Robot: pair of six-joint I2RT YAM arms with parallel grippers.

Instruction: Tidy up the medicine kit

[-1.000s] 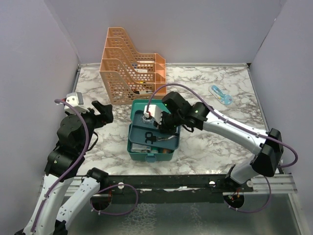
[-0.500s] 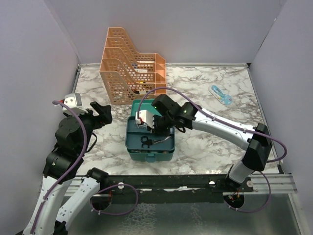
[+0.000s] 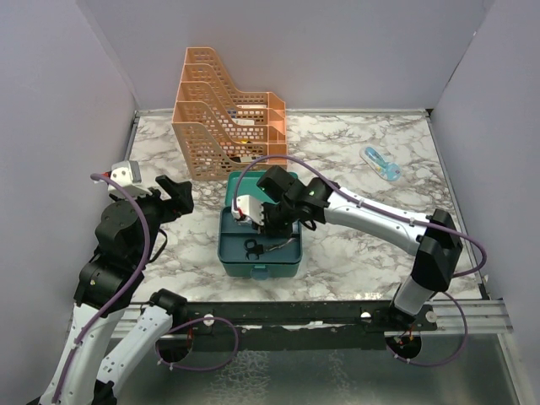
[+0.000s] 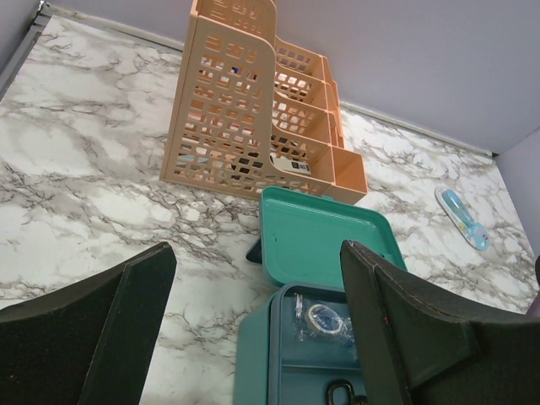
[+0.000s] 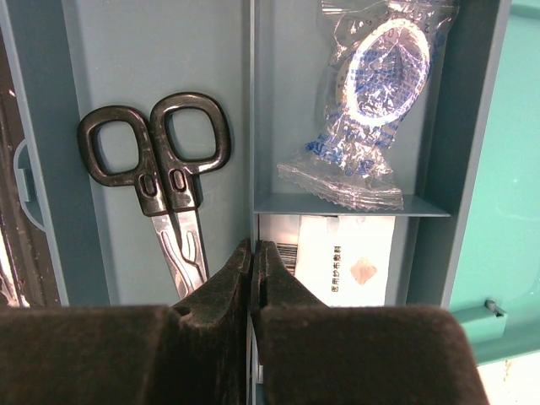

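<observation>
The teal medicine kit (image 3: 226, 246) stands open mid-table, its lid (image 4: 325, 236) lying back toward the rack. Its divided tray (image 5: 143, 59) holds black-handled scissors (image 5: 160, 160), a bagged tape roll (image 5: 371, 110) and a white packet (image 5: 350, 261) seen under the tray. My right gripper (image 5: 253, 253) reaches down into the kit (image 3: 268, 226), shut on the tray's middle divider wall. To the left of the kit, my left gripper (image 3: 177, 192) hovers above the table, open and empty, with the kit showing between its fingers (image 4: 396, 337).
An orange perforated file rack (image 3: 228, 126) stands just behind the kit's lid. A small blue-and-white item (image 3: 381, 163) lies on the marble at the back right. Grey walls close in both sides and the back.
My right arm has moved left and lower with the tray; the tray, tilted and offset before, now sits level in the box. The left arm has barely moved.
</observation>
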